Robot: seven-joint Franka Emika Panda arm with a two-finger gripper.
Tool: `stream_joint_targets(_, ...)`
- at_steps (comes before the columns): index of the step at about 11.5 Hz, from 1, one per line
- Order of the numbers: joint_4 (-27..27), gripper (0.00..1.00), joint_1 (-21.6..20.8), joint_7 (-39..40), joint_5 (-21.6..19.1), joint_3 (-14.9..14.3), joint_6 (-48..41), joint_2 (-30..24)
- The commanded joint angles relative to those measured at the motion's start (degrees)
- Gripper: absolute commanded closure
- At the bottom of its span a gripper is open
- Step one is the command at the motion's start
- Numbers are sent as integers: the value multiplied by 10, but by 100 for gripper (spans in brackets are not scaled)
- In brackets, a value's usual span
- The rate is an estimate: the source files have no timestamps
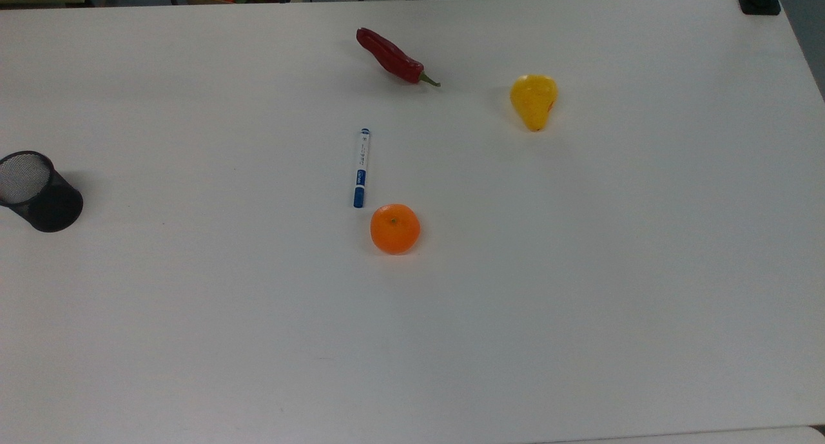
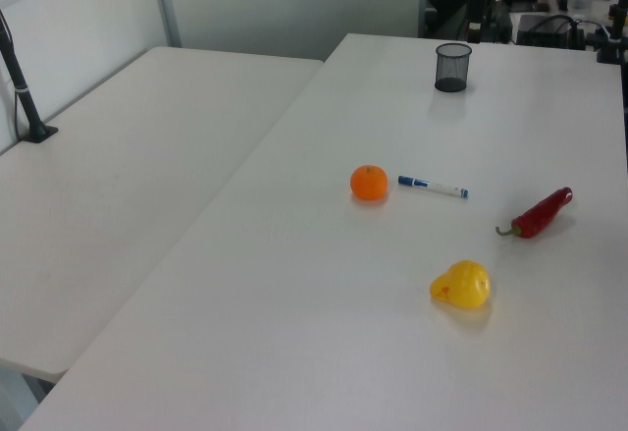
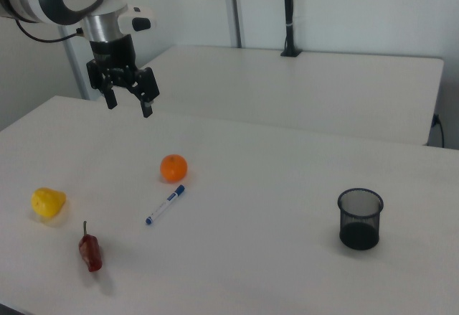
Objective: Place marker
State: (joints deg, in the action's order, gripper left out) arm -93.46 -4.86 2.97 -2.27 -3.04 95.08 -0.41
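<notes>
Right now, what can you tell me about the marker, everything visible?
The marker is a slim white barrel with small print, a blue cap and a blue end tip. It lies flat on the white table, untouched, its capped end close to the orange but apart from it.

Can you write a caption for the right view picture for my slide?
Robot gripper hangs open above the table, with the marker lying beside an orange.

white table point(image 1: 580, 302) bearing marker point(image 1: 361, 167) flat near centre, orange point(image 1: 395, 229) just beside its blue cap, red chilli point(image 1: 392, 57) and yellow pear point(image 1: 533, 100) apart, black mesh cup point(image 1: 37, 191) well off at the top view's left
</notes>
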Motion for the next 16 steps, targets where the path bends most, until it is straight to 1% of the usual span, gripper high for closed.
stream_joint_targets(1, -4, 0, -12, 5, 8, -8, 5, 11)
stream_joint_targets(2, -3, 0, -11, 5, 8, -8, 6, 28)
stream_joint_targets(5, -8, 0, -9, 11, 10, -8, 23, 52)
stream_joint_targets(7, -22, 0, -10, 10, 23, -8, 42, 62)
stream_joint_targets(10, -79, 0, -10, 10, 30, -8, 109, 59)
stream_joint_targets(13, -153, 0, -15, 5, 48, -7, 207, 57)
stream_joint_targets(15, -187, 0, -14, 2, 48, -7, 250, 62)
stream_joint_targets(16, -209, 0, -14, -1, 48, -7, 286, 63)
